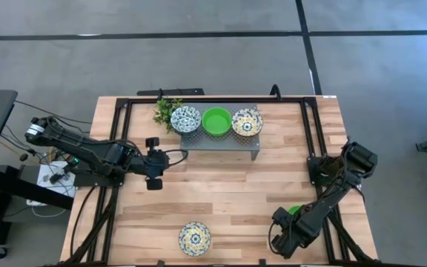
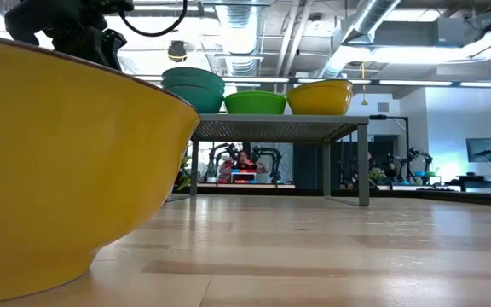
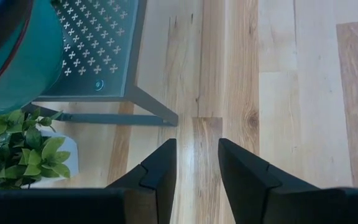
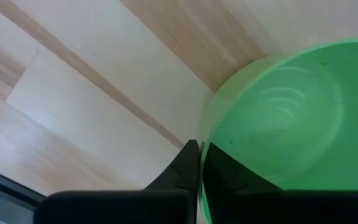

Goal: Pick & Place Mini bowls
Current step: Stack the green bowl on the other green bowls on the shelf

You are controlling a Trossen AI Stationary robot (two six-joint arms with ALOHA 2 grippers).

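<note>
On the grey perforated stand [image 1: 221,139] sit a blue-patterned bowl [image 1: 185,119], a plain green bowl [image 1: 216,121] and a yellow-patterned bowl [image 1: 247,122]. The low view shows the stand's left bowl [image 2: 193,85] as a stack of teal undersides. Another yellow-patterned bowl [image 1: 194,237] rests on its base near the table's near edge and looms in the low view [image 2: 58,162]. My left gripper [image 1: 158,159] hovers open off the stand's left end [image 3: 197,168]. My right gripper [image 1: 293,213], at the near right corner, is shut on a green bowl [image 4: 291,118]. My right gripper pinches the green bowl's rim [image 4: 205,155] on the side nearest the wrist. One finger [image 4: 182,171] is outside the wall and the other inside, showing dark against the green wall. I cannot tell whether the bowl is lifted or resting on the table.
A small green plant sprig [image 1: 167,111] stands beside the stand's left end, also in the left wrist view [image 3: 23,152]. Black frame rails [image 1: 311,133] run along the table's left, right and far sides. Bare wood [image 1: 228,193] lies between the stand and the near bowl.
</note>
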